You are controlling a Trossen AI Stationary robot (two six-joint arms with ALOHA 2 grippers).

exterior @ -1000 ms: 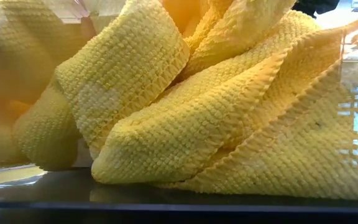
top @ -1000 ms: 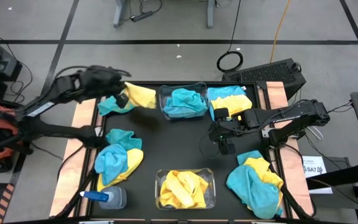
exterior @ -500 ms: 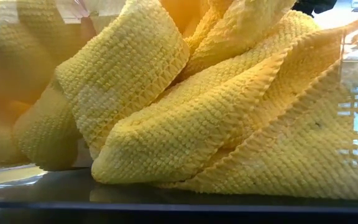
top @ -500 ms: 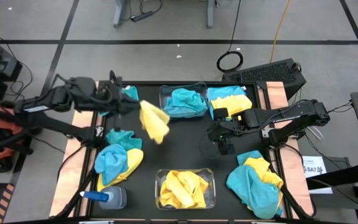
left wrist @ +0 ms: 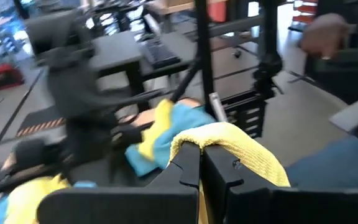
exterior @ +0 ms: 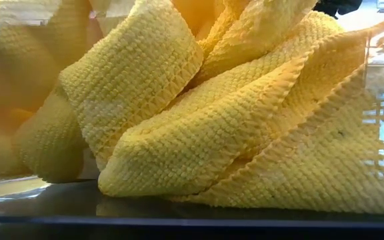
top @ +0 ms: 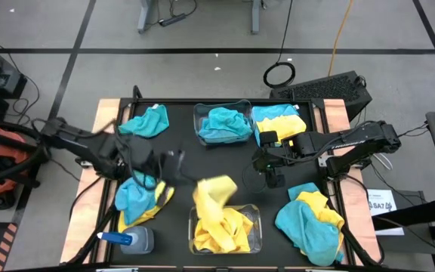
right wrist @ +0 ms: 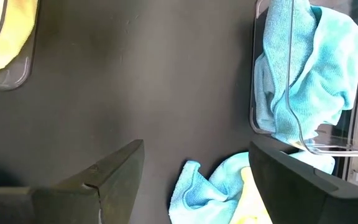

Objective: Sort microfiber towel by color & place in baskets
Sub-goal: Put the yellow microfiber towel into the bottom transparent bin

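From above, we see the left end effector (top: 178, 161) blurred over the dark surface (top: 225, 162), with a yellow towel (top: 214, 193) hanging from it just beside the near basket (top: 226, 228) of yellow cloths. The far basket (top: 223, 124) holds turquoise ones. Loose mixed piles (top: 310, 215) lie at the right and left edges, a single turquoise cloth (top: 146, 122) sits at the far left, and a spray bottle (top: 131, 239) stands near the front corner. The right end effector (top: 270, 172) waits mid-surface.

At surface level, we see only yellow waffle-weave folds (exterior: 199, 113) pressed against the clear basket wall: soft, light, springy, likely to bulge up over the rim.

In the left wrist view, the fingers (left wrist: 188, 168) are pinched narrow on a fold of the yellow towel (left wrist: 241, 152), which drapes limply. We judge a pinch on a raised fold or corner holds best, since the cloth has no stiffness and little weight.

In the right wrist view, the right fingers (right wrist: 114, 168) stand wide and empty, near the turquoise basket (right wrist: 303, 74).
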